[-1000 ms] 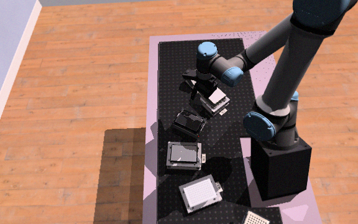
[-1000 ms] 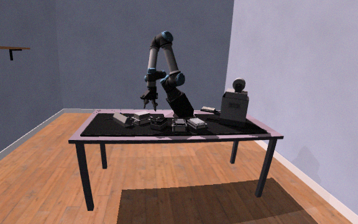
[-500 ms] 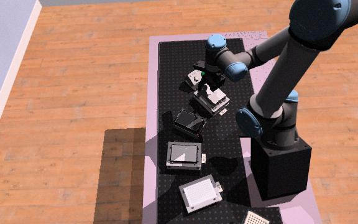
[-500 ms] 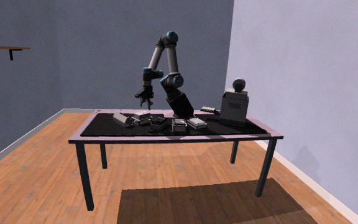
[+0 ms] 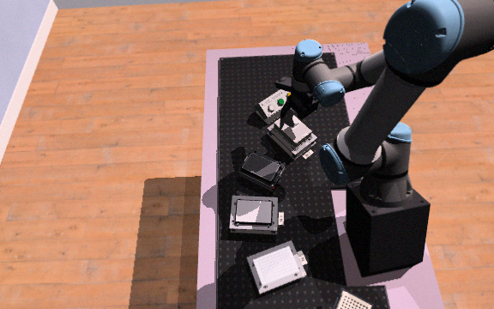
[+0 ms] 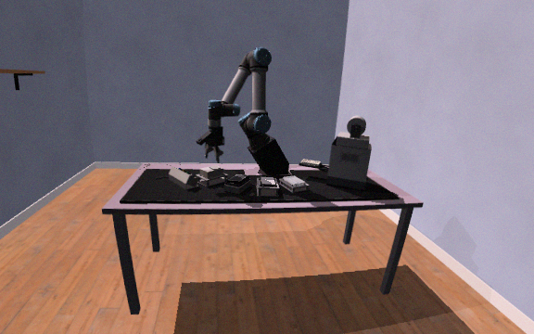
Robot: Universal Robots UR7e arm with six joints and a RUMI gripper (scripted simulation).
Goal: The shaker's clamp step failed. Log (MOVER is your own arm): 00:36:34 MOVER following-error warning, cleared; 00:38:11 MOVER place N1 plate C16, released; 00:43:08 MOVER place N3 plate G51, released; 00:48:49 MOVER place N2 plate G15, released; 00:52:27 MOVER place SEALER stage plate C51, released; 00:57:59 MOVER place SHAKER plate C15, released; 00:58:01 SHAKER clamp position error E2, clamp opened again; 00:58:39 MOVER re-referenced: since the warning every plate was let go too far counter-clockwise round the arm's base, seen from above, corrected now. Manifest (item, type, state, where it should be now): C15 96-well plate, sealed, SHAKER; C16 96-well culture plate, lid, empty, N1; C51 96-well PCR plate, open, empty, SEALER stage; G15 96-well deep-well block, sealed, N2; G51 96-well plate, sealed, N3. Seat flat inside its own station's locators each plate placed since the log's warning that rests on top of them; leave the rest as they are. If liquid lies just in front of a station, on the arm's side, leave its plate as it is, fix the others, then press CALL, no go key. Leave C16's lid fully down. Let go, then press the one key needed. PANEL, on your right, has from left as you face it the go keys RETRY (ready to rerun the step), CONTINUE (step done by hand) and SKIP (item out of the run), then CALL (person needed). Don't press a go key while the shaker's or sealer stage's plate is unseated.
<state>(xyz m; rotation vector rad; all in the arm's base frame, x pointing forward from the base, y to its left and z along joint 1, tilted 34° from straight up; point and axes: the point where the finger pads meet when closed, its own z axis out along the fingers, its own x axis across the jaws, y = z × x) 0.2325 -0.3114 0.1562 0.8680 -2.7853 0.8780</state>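
The hand (image 5: pixel 287 115) hangs wide and empty above the grey plate (image 5: pixel 297 135) on the station beside the panel (image 5: pixel 274 104) on the bench (image 5: pixel 210 129). Descending off-centre could knock that plate askew on its locators, or clip the panel's keys. White tags beside the stations are too small to read

Grey arm (image 5: pixel 380 112), blue caps (black pedestal (image 5: pixel 384 240))

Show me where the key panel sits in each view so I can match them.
Top: the key panel lies at upper centre, just left of the open gripper.
Exterior: it is the grey wedge at the mat's left end.
Shared landmark: the plate station beside it.
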